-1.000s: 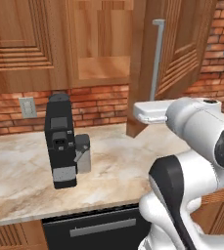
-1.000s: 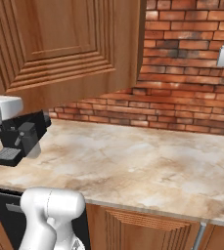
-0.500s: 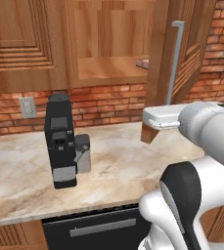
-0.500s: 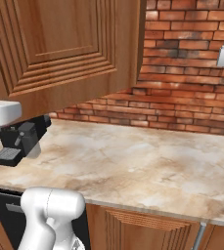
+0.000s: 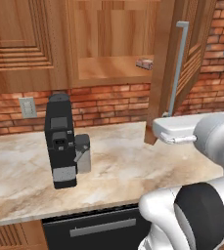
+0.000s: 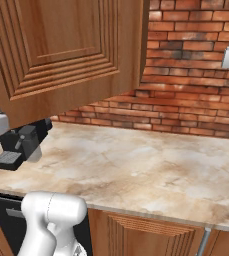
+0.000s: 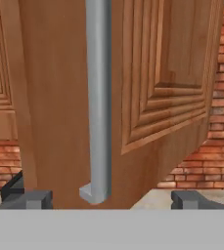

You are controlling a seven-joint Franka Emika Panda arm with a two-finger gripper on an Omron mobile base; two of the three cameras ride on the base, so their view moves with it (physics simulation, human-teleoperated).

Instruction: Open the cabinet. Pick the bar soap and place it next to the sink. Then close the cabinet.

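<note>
The fingers (image 7: 112, 199) stand spread apart, grasping nothing, one on each side of the silver bar handle (image 7: 98, 97) at its lower end; the cabinet (image 5: 113, 44) door (image 5: 179, 63) hangs swung open over the tabletop (image 5: 118, 166); a black coffee machine (image 5: 60, 141) stands near the tabletop's front edge; farther back, the bar soap (image 5: 144, 64) lies at the right end of the wooden shelf (image 5: 108, 68) inside.

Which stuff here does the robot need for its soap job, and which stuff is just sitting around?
For the job:
- cabinet, its door swung open
- handle on that door
- bar soap, on the shelf inside
- end effector, open, its fingertips either side of the handle's lower end

Just sitting around:
- black coffee machine on the counter
- wall outlet
</note>
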